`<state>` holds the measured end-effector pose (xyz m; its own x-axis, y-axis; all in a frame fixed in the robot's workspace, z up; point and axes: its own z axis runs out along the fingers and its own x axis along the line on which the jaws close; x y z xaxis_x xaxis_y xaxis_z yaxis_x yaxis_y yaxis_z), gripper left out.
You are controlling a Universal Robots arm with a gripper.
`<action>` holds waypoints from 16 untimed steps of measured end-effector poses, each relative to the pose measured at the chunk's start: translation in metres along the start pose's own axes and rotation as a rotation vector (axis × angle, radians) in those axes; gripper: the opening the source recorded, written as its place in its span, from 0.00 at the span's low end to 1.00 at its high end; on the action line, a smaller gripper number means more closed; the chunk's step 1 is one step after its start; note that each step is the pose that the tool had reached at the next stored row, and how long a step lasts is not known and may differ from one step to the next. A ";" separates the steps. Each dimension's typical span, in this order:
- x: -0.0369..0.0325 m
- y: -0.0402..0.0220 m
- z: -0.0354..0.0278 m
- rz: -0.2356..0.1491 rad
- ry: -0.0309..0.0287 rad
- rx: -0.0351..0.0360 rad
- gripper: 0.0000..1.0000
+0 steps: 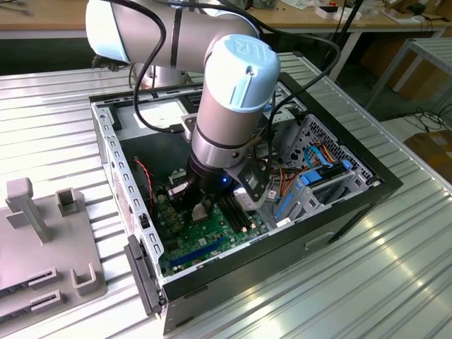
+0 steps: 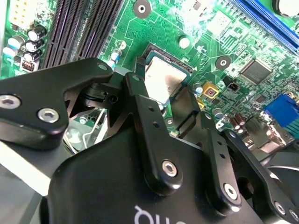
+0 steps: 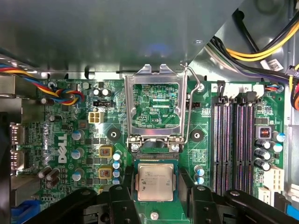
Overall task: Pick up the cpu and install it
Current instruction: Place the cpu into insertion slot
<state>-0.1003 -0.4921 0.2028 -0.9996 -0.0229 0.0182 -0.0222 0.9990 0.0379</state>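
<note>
The cpu [image 3: 155, 179], a small square chip with a silver-grey top, lies level in or just over the socket on the green motherboard [image 3: 60, 140]. My gripper [image 3: 156, 192] reaches down into the open computer case [image 1: 339, 219]. Its black fingers [image 3: 125, 191] stand against two opposite sides of the cpu, shut on it. The second wrist view has the cpu [image 2: 163, 79] between the fingers [image 2: 136, 88], with the socket's dark rim around it. The socket's metal load plate [image 3: 154, 105] is swung open and stands just beyond the chip. In the exterior view the gripper [image 1: 200, 210] is low over the board.
Black memory slots [image 3: 233, 140] run beside the socket. Coloured cable bundles [image 3: 70, 95] and yellow and black wires [image 3: 266, 42] hang at the case walls. The drive cage with blue parts [image 1: 318, 176] fills the case's far end. A grey fixture [image 1: 42, 233] sits at the exterior view's left.
</note>
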 end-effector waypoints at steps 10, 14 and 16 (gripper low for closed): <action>-0.0001 -0.0001 0.0039 0.000 0.0007 -0.0057 0.47; -0.0001 0.0000 0.0036 0.000 0.0005 -0.0058 0.47; -0.0001 -0.0001 0.0035 0.000 0.0007 -0.0046 0.47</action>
<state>-0.1002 -0.4921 0.1993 -0.9996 -0.0231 0.0189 -0.0222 0.9988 0.0425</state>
